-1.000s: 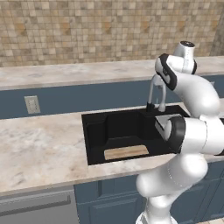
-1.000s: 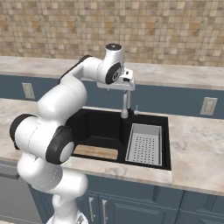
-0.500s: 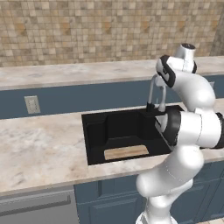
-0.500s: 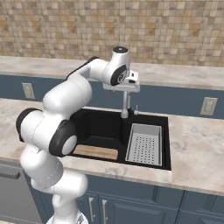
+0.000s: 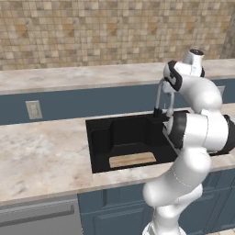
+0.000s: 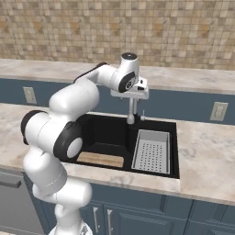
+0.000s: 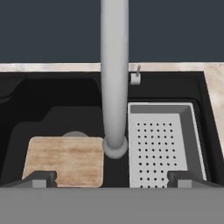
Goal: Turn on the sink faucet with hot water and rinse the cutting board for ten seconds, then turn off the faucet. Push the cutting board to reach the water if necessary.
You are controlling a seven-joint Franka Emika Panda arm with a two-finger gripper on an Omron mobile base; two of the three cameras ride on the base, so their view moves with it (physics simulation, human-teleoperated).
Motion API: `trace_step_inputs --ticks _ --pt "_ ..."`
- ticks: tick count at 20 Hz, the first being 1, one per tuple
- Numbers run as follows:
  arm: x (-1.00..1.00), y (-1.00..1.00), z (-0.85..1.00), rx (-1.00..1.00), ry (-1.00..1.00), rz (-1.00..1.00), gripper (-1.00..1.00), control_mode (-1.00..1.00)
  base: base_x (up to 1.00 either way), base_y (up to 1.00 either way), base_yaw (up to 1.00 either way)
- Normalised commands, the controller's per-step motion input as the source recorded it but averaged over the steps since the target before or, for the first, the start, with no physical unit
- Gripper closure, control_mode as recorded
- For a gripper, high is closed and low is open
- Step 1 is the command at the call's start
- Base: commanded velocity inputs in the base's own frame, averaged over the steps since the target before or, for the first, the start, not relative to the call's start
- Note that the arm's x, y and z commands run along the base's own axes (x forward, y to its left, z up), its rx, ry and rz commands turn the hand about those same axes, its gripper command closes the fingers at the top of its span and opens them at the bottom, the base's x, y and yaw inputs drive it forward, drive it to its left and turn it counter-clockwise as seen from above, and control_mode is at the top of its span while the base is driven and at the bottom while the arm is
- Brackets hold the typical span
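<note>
Marble bench [image 5: 41, 156] surrounded the black sink [image 6: 105, 133]; the cutting board [image 7: 65, 159] lay on its floor beside the grey tray [image 7: 164, 146]. Above the faucet [image 7: 114, 74], the pincer [image 7: 111, 178] hung wide open, empty.

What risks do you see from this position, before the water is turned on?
1. In the hand view the spout of the sink faucet ends beside the cutting board, not over it, so a stream may miss the board unless it is pushed.
2. The gripper hangs just above the spout with its jaws wide apart; a careless descent might knock it.
3. The small handle sits behind the spout, so reaching it looks awkward.
</note>
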Motion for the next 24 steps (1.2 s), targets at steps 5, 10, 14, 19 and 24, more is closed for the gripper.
trace_step_inputs --ticks 5,10,14,19,24 --pt "0.13 0.00 -0.13 0.00 0.00 0.00 -1.00 -1.00 0.00 0.00 0.00" --pt "0.18 0.00 -0.11 0.00 0.00 0.00 -1.00 -1.00 0.00 0.00 0.00" --pt "0.19 0.00 -0.17 0.00 0.00 0.00 -1.00 -1.00 0.00 0.00 0.00" --pt "0.15 0.00 -0.13 0.00 0.00 0.00 -1.00 -1.00 0.00 0.00 0.00" --pt "0.10 0.00 -0.04 0.00 0.00 0.00 -1.00 -1.00 0.00 0.00 0.00"
